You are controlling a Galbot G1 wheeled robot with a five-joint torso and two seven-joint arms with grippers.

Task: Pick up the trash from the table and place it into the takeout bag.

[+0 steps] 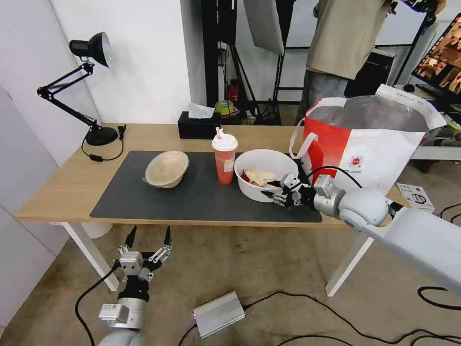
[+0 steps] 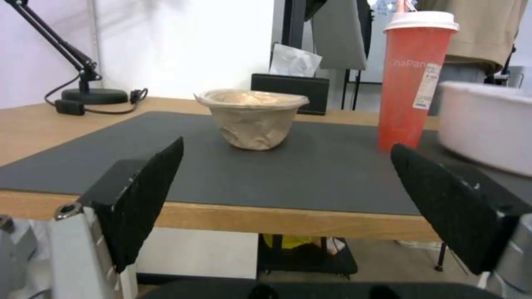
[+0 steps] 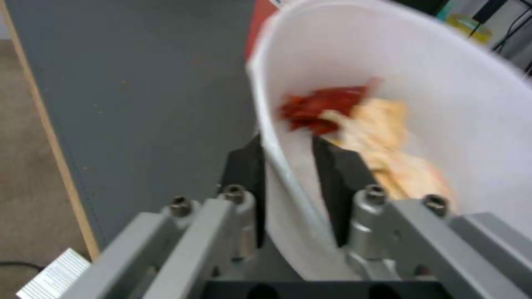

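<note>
Tabletop [image 1: 72, 182] — right gripper [image 1: 274, 191] clamping white bowl [image 1: 254, 163]

The head view looks down across the table [image 1: 67, 187]. The left wrist view sits low before its edge; the right wrist view is close over the white bowl [image 3: 421, 83], which all share

Right gripper [image 1: 274, 189], silver with black pads, pinched a white bowl [image 1: 261, 166] holding red and yellowish scraps [image 3: 355, 120]. Beyond it: red cup [image 1: 224, 163] with white lid, beige paper bowl [image 1: 166, 168], dark grey mat [image 1: 192, 197], light-wood table [image 1: 67, 178]. Behind it: red-and-white bag [image 1: 370, 144], silver-lined.
</note>
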